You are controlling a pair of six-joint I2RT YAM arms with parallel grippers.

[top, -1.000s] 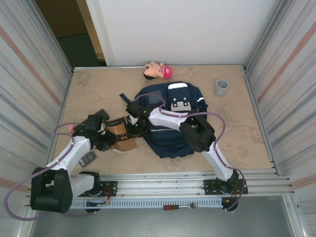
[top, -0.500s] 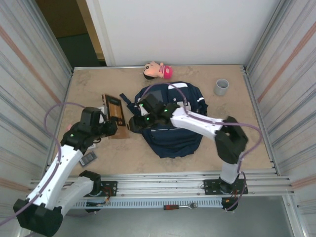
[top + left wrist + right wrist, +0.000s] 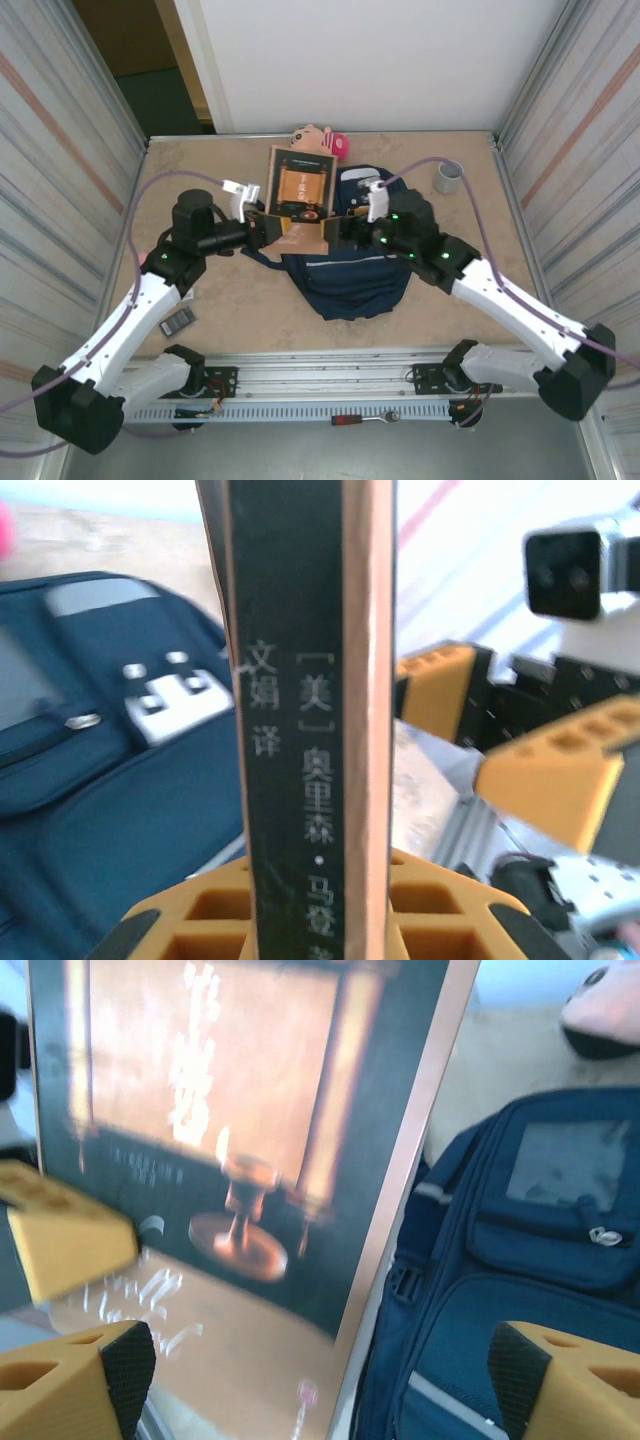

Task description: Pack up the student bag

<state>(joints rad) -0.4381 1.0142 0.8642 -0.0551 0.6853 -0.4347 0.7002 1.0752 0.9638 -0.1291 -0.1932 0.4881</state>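
The student bag (image 3: 350,275), navy with pale stripes, lies flat mid-table; I also see the bag (image 3: 100,780) under my left wrist and the bag (image 3: 520,1260) under my right one. A dark, copper-toned book (image 3: 300,188) stands upright in the air over the bag's left upper edge. My left gripper (image 3: 268,226) is shut on its lower part, and the spine of the book (image 3: 310,700) runs up between the left gripper (image 3: 320,910) fingers. My right gripper (image 3: 336,232) stands open just right of it, the book cover (image 3: 230,1140) facing the right gripper (image 3: 320,1390).
A pink-hatted doll (image 3: 318,142) lies at the back edge, just behind the bag. A grey cup (image 3: 448,177) stands at the back right. A small dark flat object (image 3: 178,320) lies at the front left. Metal walls close in both sides.
My left arm has carried the book from the table's left up over the bag and stood it upright. My right gripper has opened wide and swung to the book's right side.
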